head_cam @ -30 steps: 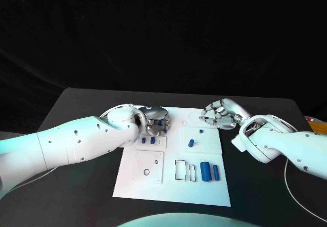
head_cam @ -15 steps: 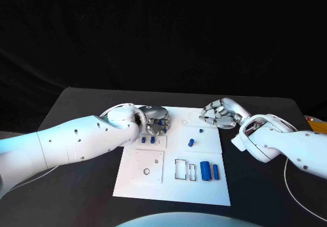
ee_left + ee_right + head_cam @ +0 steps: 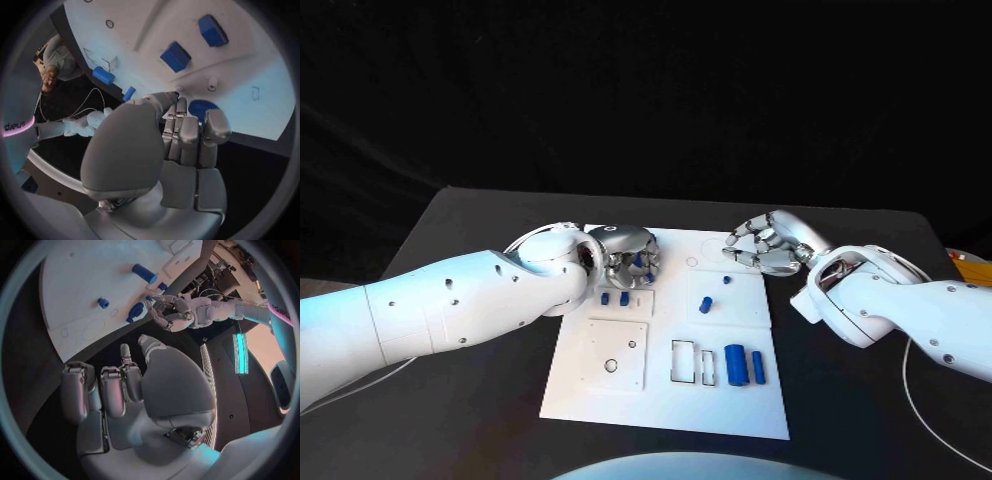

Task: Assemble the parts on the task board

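Several small blue parts dot the white task board; one sits under the left hand's curled fingers, grip unclear.

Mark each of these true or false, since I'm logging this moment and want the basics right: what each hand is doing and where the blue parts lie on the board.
1. The left hand is over the far left part of the white board. True.
2. The right hand holds a blue part. False: its fingers are curled in with nothing in them, by the board's far right edge.
3. Two long blue parts lie side by side near the board's near right corner. True.
4. The board is bare of parts in the middle. False: a small blue part lies there.
5. The two hands touch. False: they are apart.
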{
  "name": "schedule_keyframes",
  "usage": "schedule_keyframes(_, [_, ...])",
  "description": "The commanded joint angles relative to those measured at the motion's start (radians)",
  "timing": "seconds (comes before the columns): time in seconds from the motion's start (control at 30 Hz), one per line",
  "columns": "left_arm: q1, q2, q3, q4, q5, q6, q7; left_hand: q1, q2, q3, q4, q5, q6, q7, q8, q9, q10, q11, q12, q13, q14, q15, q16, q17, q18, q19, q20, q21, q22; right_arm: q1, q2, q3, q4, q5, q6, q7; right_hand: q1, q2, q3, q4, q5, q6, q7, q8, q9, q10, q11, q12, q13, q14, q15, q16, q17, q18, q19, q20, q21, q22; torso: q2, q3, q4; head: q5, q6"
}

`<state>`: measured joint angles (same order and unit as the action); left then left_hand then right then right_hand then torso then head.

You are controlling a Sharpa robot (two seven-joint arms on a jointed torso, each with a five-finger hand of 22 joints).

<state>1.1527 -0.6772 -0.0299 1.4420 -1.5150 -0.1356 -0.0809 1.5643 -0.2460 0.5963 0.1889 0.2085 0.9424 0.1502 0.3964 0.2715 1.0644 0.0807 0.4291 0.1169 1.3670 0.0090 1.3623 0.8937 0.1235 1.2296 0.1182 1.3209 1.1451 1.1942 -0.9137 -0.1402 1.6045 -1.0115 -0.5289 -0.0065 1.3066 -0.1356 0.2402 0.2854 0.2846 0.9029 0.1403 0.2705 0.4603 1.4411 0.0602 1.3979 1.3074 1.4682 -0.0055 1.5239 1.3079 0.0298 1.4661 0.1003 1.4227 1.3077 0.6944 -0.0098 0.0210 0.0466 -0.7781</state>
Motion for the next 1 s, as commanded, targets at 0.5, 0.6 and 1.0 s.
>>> schedule_keyframes(0.5, [0.001,-0.111,0.038,0.087,0.077,0.005,-0.003,-0.025,-0.001,0.009,0.001,-0.001,0.016,0.0,-0.012,0.002,0.016,0.001,-0.021,-0.001,0.009,0.001,0.0,-0.01,-0.019,0.008,0.001,0.005,0.002,-0.003,-0.001,0.0,-0.001,-0.008,0.003,0.009,-0.004,0.009,0.004,0.002,0.005,-0.006,0.002,0.007,0.001,-0.008,-0.001,-0.001,0.099,0.071,-0.006,-0.004,0.126,0.009,0.022,-0.006,0.0,0.169,-0.001,0.0004,0.0019,0.003,0.008])
schedule_keyframes(0.6, [0.001,-0.124,0.038,0.082,0.078,0.021,-0.008,-0.032,-0.002,0.009,0.002,-0.002,0.021,-0.002,-0.013,0.003,0.023,0.0,-0.028,-0.001,0.009,0.0,-0.002,-0.014,-0.019,0.007,0.002,0.004,0.001,-0.003,-0.002,0.0,-0.001,-0.008,0.003,0.009,-0.004,0.009,0.004,0.002,0.005,-0.006,0.002,0.007,0.001,-0.008,-0.001,-0.001,0.099,0.071,-0.006,-0.004,0.126,0.009,0.022,-0.006,0.0,0.169,0.001,0.0004,0.0009,0.004,0.008])
schedule_keyframes(1.0, [0.001,-0.138,0.036,0.062,0.087,0.068,-0.029,-0.043,-0.007,0.007,0.001,-0.003,0.031,-0.006,-0.015,0.006,0.035,-0.003,-0.041,-0.001,0.008,-0.002,-0.004,-0.02,-0.018,0.006,0.0,0.002,-0.001,-0.004,-0.003,0.0,-0.001,-0.008,0.003,0.009,-0.004,0.009,0.004,0.002,0.005,-0.006,0.002,0.007,0.001,-0.008,-0.001,-0.001,0.099,0.071,-0.006,-0.004,0.126,0.009,0.022,-0.006,0.0,0.169,0.002,0.0004,-0.001,0.007,0.007])
